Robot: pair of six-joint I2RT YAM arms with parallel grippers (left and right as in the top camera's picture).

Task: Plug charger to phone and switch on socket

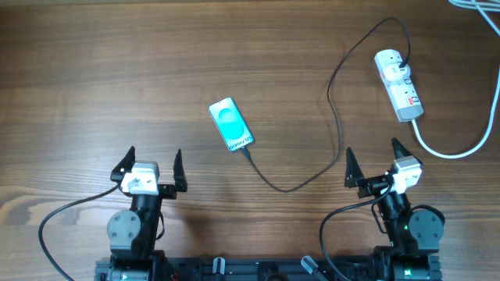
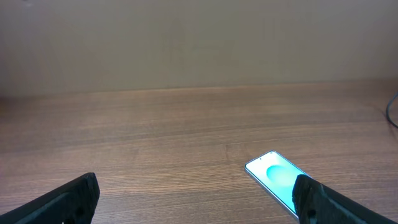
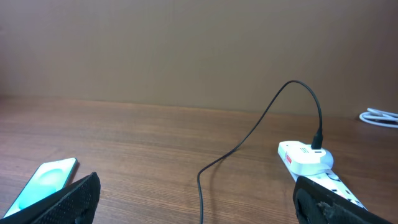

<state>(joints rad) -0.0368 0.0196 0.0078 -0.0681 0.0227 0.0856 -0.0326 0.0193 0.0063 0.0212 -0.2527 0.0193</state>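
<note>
The phone (image 1: 231,125) is laid flat near the middle of the wooden table (image 1: 94,70). Its long axis is set diagonally, with the text end turned toward the robot's right. The charger (image 1: 283,190) is seen touching that end, then looping away to the socket (image 1: 398,95) at the far right. A plain beige wall (image 2: 186,43) is seen behind. The left gripper (image 1: 154,160) and the right gripper (image 1: 373,152) are both spread wide, and nothing is held.

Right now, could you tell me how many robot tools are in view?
2, both open: the left black two-finger tool at the near-left, the right black two-finger tool at the near-right, closer to the white oblong power strip. None seems hidden.
</note>
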